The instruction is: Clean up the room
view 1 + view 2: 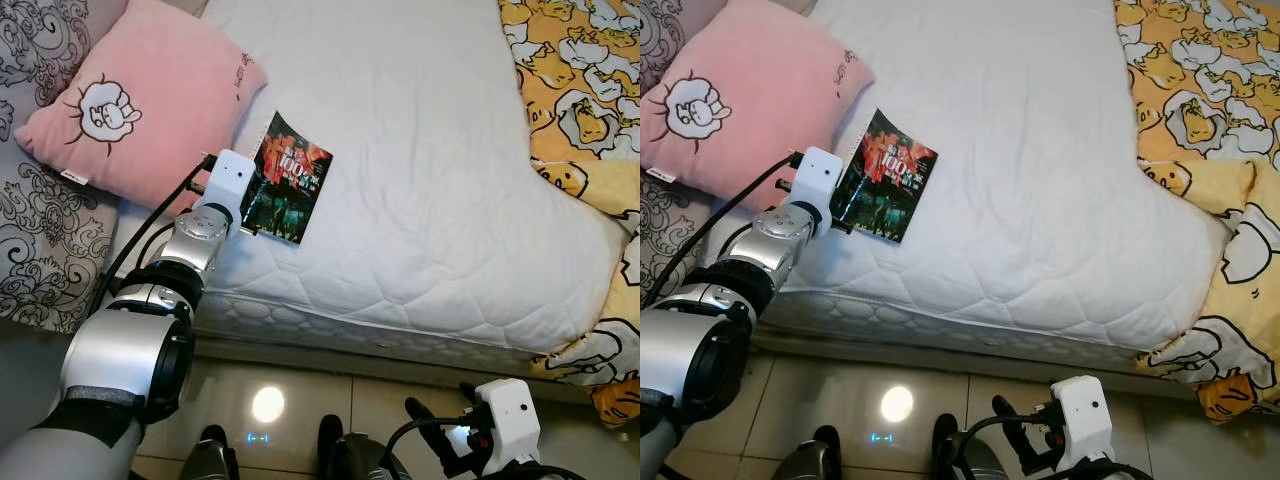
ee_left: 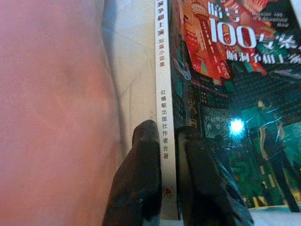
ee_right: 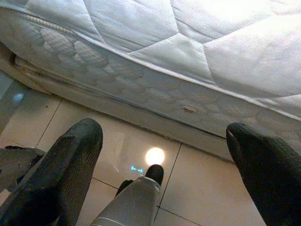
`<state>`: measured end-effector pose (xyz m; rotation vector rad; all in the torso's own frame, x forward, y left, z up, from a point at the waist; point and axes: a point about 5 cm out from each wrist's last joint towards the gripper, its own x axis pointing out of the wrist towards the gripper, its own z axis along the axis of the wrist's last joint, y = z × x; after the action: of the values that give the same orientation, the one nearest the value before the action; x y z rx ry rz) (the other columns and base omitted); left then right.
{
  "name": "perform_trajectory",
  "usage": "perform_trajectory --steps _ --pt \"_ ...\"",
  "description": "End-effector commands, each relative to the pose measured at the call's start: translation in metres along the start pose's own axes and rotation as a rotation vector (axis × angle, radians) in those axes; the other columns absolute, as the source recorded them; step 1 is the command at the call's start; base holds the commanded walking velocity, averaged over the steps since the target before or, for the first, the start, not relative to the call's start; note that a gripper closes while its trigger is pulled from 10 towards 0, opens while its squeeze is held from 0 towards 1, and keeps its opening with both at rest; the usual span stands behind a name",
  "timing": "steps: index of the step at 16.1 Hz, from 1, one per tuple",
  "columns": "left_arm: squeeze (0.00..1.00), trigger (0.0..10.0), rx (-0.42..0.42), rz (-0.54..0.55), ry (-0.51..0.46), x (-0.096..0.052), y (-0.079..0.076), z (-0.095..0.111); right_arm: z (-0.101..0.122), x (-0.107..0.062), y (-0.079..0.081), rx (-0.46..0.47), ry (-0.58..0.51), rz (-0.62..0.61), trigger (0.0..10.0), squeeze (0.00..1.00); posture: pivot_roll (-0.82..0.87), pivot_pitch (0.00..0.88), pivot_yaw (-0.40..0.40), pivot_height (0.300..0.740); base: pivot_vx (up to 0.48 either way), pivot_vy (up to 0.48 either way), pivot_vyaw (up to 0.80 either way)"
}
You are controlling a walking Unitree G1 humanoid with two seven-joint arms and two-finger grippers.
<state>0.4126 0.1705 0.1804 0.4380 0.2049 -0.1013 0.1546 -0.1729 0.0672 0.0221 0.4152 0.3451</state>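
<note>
A dark paperback book [image 1: 288,180] with red and green cover art and a white spine [image 2: 162,94] sits at the near left of the white mattress [image 1: 430,170], right beside the pink pillow [image 1: 140,100]. My left gripper [image 2: 164,141] is shut on the book's spine edge, one black finger on each side. My right gripper [image 3: 164,155] hangs low over the tiled floor in front of the bed, with its fingers [image 3: 70,155] spread wide and nothing between them.
A yellow cartoon-print blanket [image 1: 580,90] covers the bed's right side and droops over the near right corner. A grey patterned cover [image 1: 40,230] lies left of the pillow. The mattress's front edge [image 3: 155,89] runs above the glossy floor tiles [image 1: 300,400].
</note>
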Motion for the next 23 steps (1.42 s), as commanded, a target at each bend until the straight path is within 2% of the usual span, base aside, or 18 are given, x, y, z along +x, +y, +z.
perform_trajectory --steps 1,3,5,8,10,11,12,13,14,15,16,17,18,19,20,21,22,23 --pt "1.0 10.0 0.024 0.022 0.017 0.0 0.003 0.001 -0.009 -0.005 -0.002 0.009 0.051 -0.019 10.0 0.0 -0.17 0.334 -0.149 0.74 0.0 0.0 0.0" --pt "1.0 10.0 0.061 0.055 0.024 0.0 0.009 0.0 -0.012 -0.009 -0.003 0.012 0.059 -0.03 10.0 0.0 -0.17 0.332 -0.141 0.74 0.0 0.0 0.0" --pt "1.0 10.0 0.03 0.079 0.014 -0.001 0.014 0.003 -0.014 -0.01 -0.004 0.015 0.066 -0.037 10.0 0.0 -0.17 0.329 -0.14 0.74 0.0 0.0 0.0" --pt "1.0 10.0 0.038 0.061 0.009 0.0 0.008 0.004 -0.014 -0.002 -0.005 0.012 0.062 -0.038 10.0 0.0 -0.14 0.299 -0.128 0.74 0.0 0.0 0.0" --pt "1.0 10.0 0.051 0.074 -0.079 0.0 0.012 0.019 -0.007 0.014 -0.006 0.005 0.01 -0.047 10.0 0.0 -0.12 0.235 -0.09 0.74 0.0 0.0 0.0" --pt "1.0 10.0 0.058 0.039 -0.124 0.0 0.009 0.026 0.0 0.018 -0.009 0.008 -0.032 -0.078 10.0 0.0 -0.09 0.204 -0.07 0.74 0.0 0.0 0.0" --pt "1.0 10.0 0.045 -0.072 -0.212 -0.001 -0.005 0.031 0.014 0.03 -0.017 0.013 -0.128 -0.161 10.0 0.0 -0.04 0.115 -0.021 0.74 0.0 0.0 0.0" --pt "1.0 10.0 0.043 -0.109 -0.239 -0.002 -0.011 0.029 0.019 0.034 -0.02 0.014 -0.16 -0.191 10.0 0.0 -0.04 0.101 -0.013 0.74 0.0 0.0 0.0" --pt "1.0 10.0 0.006 -0.182 -0.268 -0.005 -0.025 0.021 0.027 0.04 -0.029 0.017 -0.215 -0.262 10.0 0.0 -0.01 0.064 0.009 0.74 0.0 0.0 0.0" --pt "1.0 10.0 -0.077 -0.241 -0.303 -0.013 -0.049 0.0 0.032 0.047 -0.041 0.025 -0.262 -0.347 10.0 0.0 0.04 0.0 0.052 0.74 0.0 0.0 0.0" --pt "1.0 10.0 -0.129 -0.279 -0.3 -0.02 -0.066 -0.014 0.033 0.049 -0.048 0.034 -0.277 -0.385 10.0 0.0 0.04 0.0 0.057 0.74 0.0 0.0 0.0" --pt "1.0 10.0 -0.203 -0.297 -0.287 -0.035 -0.09 -0.038 0.033 0.056 -0.058 0.071 -0.293 -0.437 10.0 0.0 0.08 0.0 0.063 0.74 0.0 0.0 0.0" --pt "1.0 10.0 -0.241 -0.296 -0.286 -0.041 -0.097 -0.045 0.033 0.059 -0.061 0.088 -0.302 -0.455 10.0 0.0 0.08 0.0 0.061 0.74 0.0 0.0 0.0" --pt "1.0 10.0 -0.338 -0.236 -0.288 -0.049 -0.102 -0.053 0.034 0.062 -0.065 0.129 -0.32 -0.475 10.0 0.0 0.09 0.0 0.054 0.74 0.0 0.0 0.0" --pt "1.0 10.0 -0.399 -0.184 -0.29 -0.061 -0.109 -0.066 0.034 0.067 -0.067 0.161 -0.322 -0.48 10.0 0.0 0.09 0.0 0.027 0.74 0.0 -0.33 0.0" --pt "1.0 10.0 -0.402 -0.246 -0.269 -0.067 -0.124 -0.077 0.033 0.073 -0.061 0.126 -0.299 -0.446 10.0 0.0 0.09 0.0 0.003 0.74 0.0 -0.472 0.0" --pt "1.0 10.0 -0.397 -0.263 -0.262 -0.067 -0.127 -0.079 0.034 0.076 -0.058 0.111 -0.293 -0.432 10.0 0.0 0.09 0.0 0.0 0.74 0.0 -0.472 0.0" --pt "0.0 10.0 -0.402 -0.258 -0.252 -0.064 -0.127 -0.08 0.033 0.078 -0.056 0.097 -0.287 -0.419 10.0 0.0 0.09 0.007 0.001 0.74 0.0 -0.472 0.0"
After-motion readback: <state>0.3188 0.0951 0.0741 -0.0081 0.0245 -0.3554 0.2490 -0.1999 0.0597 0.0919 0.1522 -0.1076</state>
